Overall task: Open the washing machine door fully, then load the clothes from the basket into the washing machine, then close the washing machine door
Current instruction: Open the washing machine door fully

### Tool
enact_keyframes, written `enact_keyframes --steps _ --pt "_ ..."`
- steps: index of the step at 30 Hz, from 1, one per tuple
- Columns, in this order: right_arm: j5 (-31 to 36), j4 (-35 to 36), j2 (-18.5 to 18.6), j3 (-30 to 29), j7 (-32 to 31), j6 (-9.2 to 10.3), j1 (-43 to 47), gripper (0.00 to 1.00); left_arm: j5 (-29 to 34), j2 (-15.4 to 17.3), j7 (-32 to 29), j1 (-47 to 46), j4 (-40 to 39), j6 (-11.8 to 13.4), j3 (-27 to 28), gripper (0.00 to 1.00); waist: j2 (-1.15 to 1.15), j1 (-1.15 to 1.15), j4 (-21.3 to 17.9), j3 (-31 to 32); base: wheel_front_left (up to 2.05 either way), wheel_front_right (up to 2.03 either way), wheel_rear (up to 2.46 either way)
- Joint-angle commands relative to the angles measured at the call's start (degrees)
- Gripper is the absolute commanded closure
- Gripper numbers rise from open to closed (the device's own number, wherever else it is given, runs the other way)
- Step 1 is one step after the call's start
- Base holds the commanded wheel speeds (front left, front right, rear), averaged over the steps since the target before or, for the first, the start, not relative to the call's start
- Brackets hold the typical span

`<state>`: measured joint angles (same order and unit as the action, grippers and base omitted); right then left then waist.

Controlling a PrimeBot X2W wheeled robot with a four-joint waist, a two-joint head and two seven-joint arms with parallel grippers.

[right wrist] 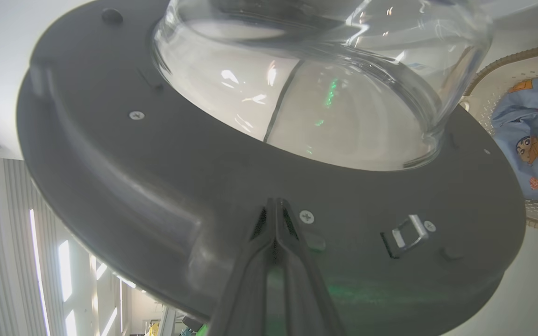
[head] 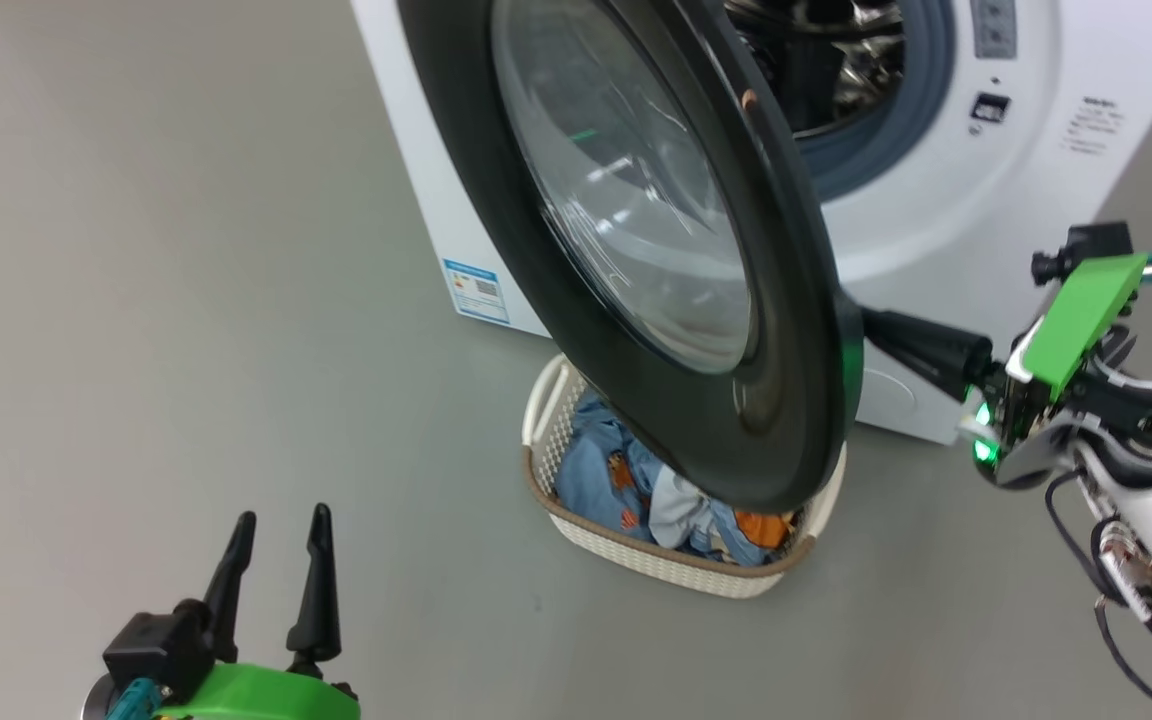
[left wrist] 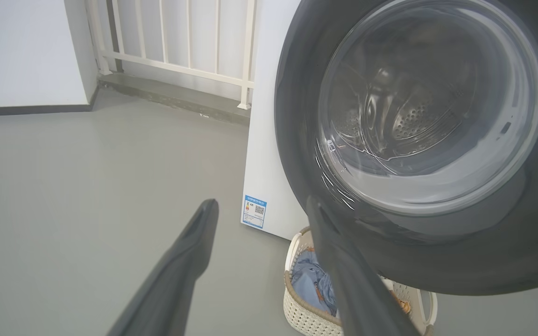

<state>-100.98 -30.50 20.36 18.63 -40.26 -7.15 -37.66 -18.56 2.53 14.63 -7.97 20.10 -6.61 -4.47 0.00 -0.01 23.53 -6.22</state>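
Found the washing machine door (head: 626, 220) partway open, swung out from the washing machine (head: 936, 200) and overhanging the basket (head: 676, 575). Noted the steel drum (head: 866, 80) past the door edge in the head view, and through the door glass in the left wrist view.

Located the basket on the grey floor (head: 136, 300), just in front of the machine's lower front and near the blue sticker (head: 477, 290). Confirmed the clothes (head: 596, 480) inside the basket: heaped light blue printed fabric with orange and white patches, partly hidden under the door rim.

Observed the right hand (right wrist: 276, 205) pinched fully together and holding nothing. Placed its fingertips at the inner face of the door, on the dark rim between the glass bowl and the outer edge, just beside a screw (right wrist: 306, 216) and near the metal latch (right wrist: 407, 233). Could not confirm actual contact of the tips with the rim.

Observed the left hand (head: 283, 512) spread wide and empty, low at the left above the floor, well apart from basket and door. Recorded a white railing (left wrist: 180, 46) behind the machine in the left wrist view.
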Motion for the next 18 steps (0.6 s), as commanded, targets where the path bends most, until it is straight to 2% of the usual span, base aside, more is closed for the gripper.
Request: enact_keyframes --steps 1,11,18 --pt "-0.74 2.71 -0.56 0.37 -0.14 -0.34 0.98 1.00 0.36 1.35 0.37 -0.43 -0.94 -0.36 2.09 0.00 0.00 0.01 2.43 2.28 0.00 0.00 0.00" --pt "-2.41 6.74 -1.39 0.58 -0.67 -0.34 6.68 1.00 0.59 1.84 0.37 0.31 -0.62 -0.45 2.31 0.00 0.00 0.01 6.35 4.30 0.00 0.00 0.00" --pt "-3.33 6.13 -3.17 2.36 -1.73 -0.34 6.65 1.00 0.49 2.08 0.37 1.08 -1.68 0.07 3.37 0.00 0.00 0.01 6.83 4.47 0.00 0.00 0.00"
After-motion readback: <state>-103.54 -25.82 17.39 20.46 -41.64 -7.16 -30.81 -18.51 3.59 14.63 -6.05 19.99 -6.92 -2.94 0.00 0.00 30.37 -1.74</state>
